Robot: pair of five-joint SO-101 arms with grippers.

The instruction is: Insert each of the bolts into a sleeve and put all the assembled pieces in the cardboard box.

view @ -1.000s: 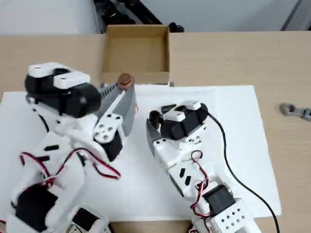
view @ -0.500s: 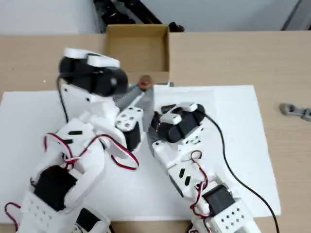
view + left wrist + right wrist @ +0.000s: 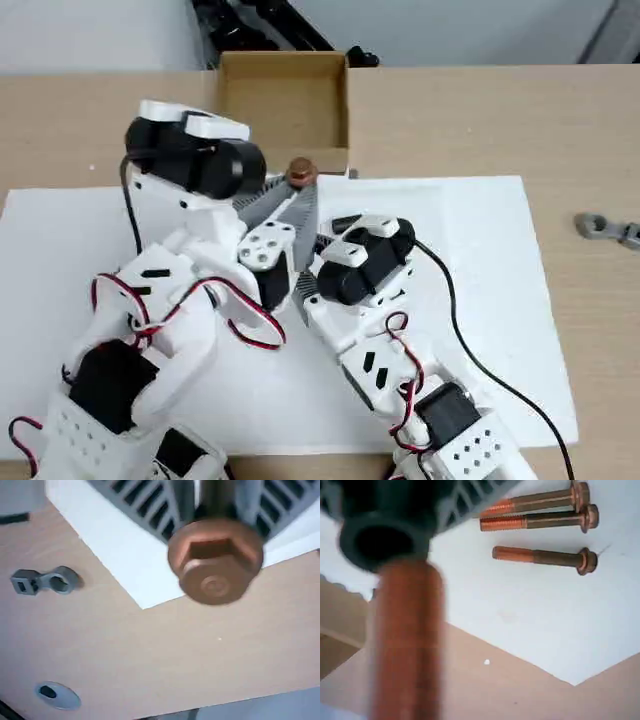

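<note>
My left gripper (image 3: 297, 192) is shut on a copper bolt (image 3: 300, 172) just in front of the cardboard box (image 3: 285, 100). The bolt's flanged hex head (image 3: 216, 562) sticks out past the grey fingers (image 3: 135, 500). My right gripper (image 3: 385, 505) is shut on a black sleeve (image 3: 382, 540), close beside the left gripper over the white sheet. The bolt's threaded shaft (image 3: 407, 640) ends at the sleeve's mouth; I cannot tell whether it is inside. Three more bolts (image 3: 540, 521) lie side by side on the sheet.
The white sheet (image 3: 480, 260) covers the middle of the wooden table. A grey metal fitting (image 3: 605, 228) lies on the bare wood at the right edge. Dark equipment stands behind the box. The right arm's body (image 3: 360, 265) crowds the left gripper.
The left arm swung right with the bolt, bringing it up to the right gripper. In the last half second the right arm shifted slightly toward the left one.
</note>
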